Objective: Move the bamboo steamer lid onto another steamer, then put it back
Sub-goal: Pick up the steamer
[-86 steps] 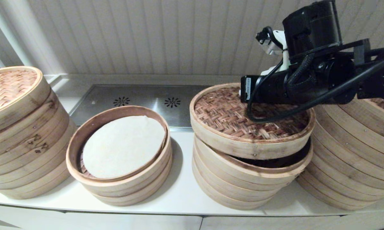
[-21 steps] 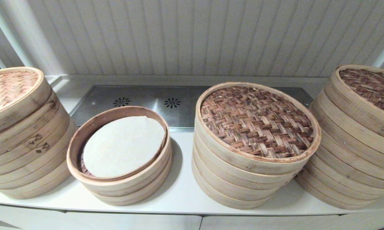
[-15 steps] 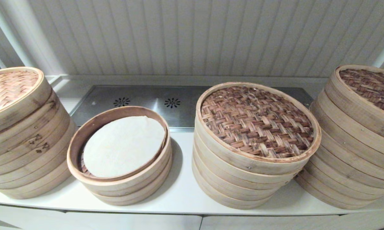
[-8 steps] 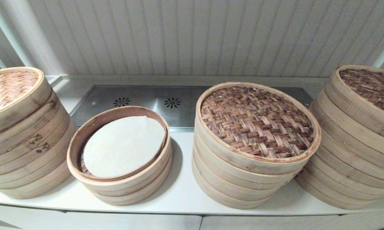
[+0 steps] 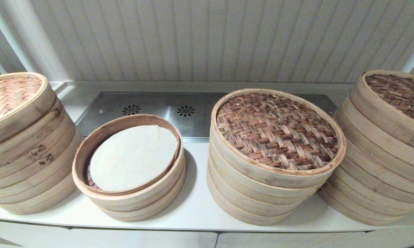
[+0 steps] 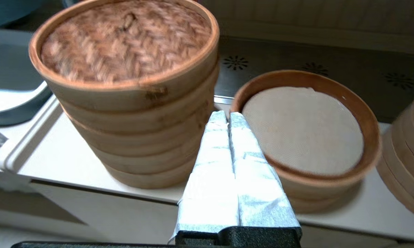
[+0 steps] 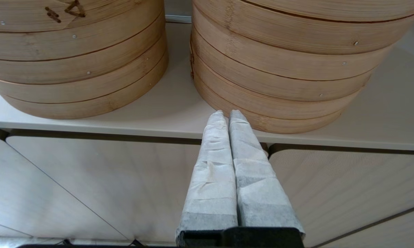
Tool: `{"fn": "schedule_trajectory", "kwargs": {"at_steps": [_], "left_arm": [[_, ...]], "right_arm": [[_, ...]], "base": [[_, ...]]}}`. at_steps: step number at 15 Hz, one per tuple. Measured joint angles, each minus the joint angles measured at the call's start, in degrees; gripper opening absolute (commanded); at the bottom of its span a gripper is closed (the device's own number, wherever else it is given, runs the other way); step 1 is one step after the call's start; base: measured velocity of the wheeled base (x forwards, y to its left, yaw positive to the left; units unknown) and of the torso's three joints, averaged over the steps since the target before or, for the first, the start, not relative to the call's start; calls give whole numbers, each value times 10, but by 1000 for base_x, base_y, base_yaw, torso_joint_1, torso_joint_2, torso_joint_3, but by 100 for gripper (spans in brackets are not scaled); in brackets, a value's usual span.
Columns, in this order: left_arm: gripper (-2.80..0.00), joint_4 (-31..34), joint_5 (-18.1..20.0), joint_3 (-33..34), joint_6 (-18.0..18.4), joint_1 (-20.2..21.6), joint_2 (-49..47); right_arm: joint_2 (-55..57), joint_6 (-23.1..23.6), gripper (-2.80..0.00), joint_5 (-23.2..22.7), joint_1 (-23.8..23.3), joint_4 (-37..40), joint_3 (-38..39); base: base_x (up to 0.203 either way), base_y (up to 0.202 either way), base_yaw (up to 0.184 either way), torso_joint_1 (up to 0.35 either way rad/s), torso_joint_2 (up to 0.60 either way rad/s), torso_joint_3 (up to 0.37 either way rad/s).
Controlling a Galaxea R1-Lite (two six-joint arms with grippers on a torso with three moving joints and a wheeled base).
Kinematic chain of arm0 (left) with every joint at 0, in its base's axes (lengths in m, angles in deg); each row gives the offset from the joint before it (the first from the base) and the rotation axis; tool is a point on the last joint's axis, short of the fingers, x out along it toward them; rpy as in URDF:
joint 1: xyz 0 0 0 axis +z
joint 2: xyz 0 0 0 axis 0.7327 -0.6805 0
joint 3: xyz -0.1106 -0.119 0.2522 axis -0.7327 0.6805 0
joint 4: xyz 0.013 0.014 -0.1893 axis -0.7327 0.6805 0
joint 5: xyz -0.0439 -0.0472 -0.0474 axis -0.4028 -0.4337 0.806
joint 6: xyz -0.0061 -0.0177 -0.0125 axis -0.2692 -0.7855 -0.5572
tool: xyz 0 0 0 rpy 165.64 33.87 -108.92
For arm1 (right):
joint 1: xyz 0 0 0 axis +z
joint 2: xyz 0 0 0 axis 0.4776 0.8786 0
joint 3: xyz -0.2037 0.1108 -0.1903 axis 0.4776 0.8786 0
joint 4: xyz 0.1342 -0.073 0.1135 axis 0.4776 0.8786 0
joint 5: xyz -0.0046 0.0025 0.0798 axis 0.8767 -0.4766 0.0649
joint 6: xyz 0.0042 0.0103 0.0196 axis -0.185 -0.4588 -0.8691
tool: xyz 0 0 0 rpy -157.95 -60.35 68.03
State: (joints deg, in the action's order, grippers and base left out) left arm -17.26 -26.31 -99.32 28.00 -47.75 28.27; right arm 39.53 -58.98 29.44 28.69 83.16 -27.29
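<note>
The bamboo steamer lid [image 5: 277, 131], with a dark woven top, sits flat on the middle-right steamer stack [image 5: 258, 196]. To its left stands an open low steamer [image 5: 133, 156] with a white liner inside and no lid. Neither gripper shows in the head view. In the left wrist view my left gripper [image 6: 226, 115] is shut and empty, held in front of the counter between the far-left stack [image 6: 124, 44] and the open steamer [image 6: 303, 131]. My right gripper [image 7: 226, 113] is shut and empty, low before the counter's front edge [image 7: 124, 127], below two stacks [image 7: 279, 69].
A tall lidded stack [image 5: 21, 137] stands at the far left and another [image 5: 382, 144] at the far right, close against the middle-right one. A steel panel [image 5: 158, 110] with vent holes lies behind. A grey tray [image 6: 7, 96] lies left of the counter.
The right arm, which hovered over the tilted lid 5.7 s ago, has left the head view. The lid now lies flat on its stack. Nothing has moved in the last 1.4 s.
</note>
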Motion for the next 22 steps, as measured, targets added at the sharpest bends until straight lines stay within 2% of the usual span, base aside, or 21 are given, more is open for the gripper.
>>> {"fn": "schedule_trajectory", "kwargs": {"at_steps": [3,4,6,8,10,11,14,15,18,19,22], "left_arm": [[-280,13,-69,-113,-1,29,-152],[0,13,-84,-145,-1,51,-197],[0,13,-60,-190,-2,110,-276],[0,-2,10,-212,-5,166,-335],[0,-46,83,-219,-3,196,-381],[0,-73,103,-220,-1,207,-404],[0,-144,123,-221,11,235,-469],[0,-163,144,-222,18,250,-484],[0,-174,244,-226,41,300,-510],[0,-175,257,-227,51,308,-516],[0,-175,261,-229,57,315,-536]], "right_arm": [[0,0,-280,0,0,0,0],[0,-1,-280,0,0,0,0],[0,-2,-280,0,0,0,0],[0,-2,-280,1,0,0,0],[0,-2,-280,1,0,0,0],[0,-2,-280,1,0,0,0],[0,-3,-280,1,-1,0,0],[0,-3,-280,1,0,0,0],[0,-5,-280,1,-1,-1,0],[0,-6,-280,1,0,-1,0],[0,-6,-280,2,0,-1,1]], "base": [[0,0,0,0,0,0],[0,0,0,0,0,0],[0,0,0,0,0,0],[0,0,0,0,0,0],[0,0,0,0,0,0],[0,0,0,0,0,0],[0,0,0,0,0,0],[0,0,0,0,0,0],[0,0,0,0,0,0],[0,0,0,0,0,0],[0,0,0,0,0,0]]}}
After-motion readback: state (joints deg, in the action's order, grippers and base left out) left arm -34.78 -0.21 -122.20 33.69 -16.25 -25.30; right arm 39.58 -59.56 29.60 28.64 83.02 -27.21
